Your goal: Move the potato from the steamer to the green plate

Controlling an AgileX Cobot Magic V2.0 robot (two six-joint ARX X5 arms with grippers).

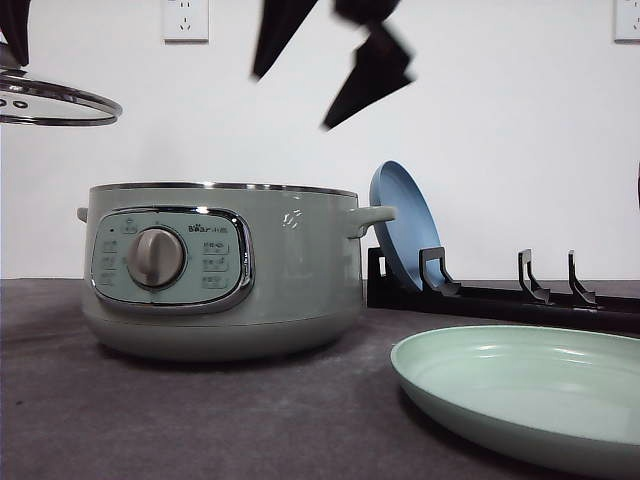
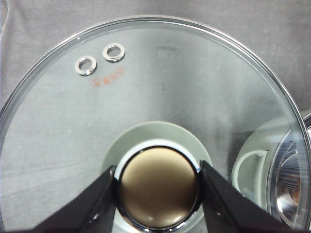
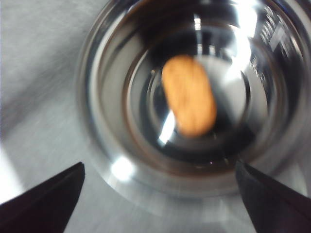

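A: Two arms are at work over a dark grey desk (image 1: 150,420). The steamer (image 1: 225,270), a pale sage-green pot with a silver knob, sits left of centre in the front view with its top open.

B: Where is its lid?

A: The glass lid (image 1: 55,105) hangs in the air at the upper left of the front view, above and to the left of the pot. In the left wrist view the left pincer (image 2: 158,194) points straight down, its two black fingers (image 2: 95,208) clamped on either side of the lid's round bronze knob (image 2: 158,187).

B: And the right arm?

A: The right pincer (image 1: 330,60) shows blurred at the top centre of the front view, above the steamer, fingers angled downward. In the right wrist view its black fingertips (image 3: 43,201) stand wide apart at the lower corners, holding nothing, looking down into the shiny metal bowl.

B: Where is the potato?

A: The potato (image 3: 189,94), an orange-brown oval, lies on the bottom of the steamer's bowl, just right of centre in the right wrist view.

B: And the plates?

A: The green plate (image 1: 530,395) lies flat on the desk at the lower right of the front view. Behind it a blue plate (image 1: 405,235) stands on edge in a black rack (image 1: 500,295), just beside the steamer's right handle.
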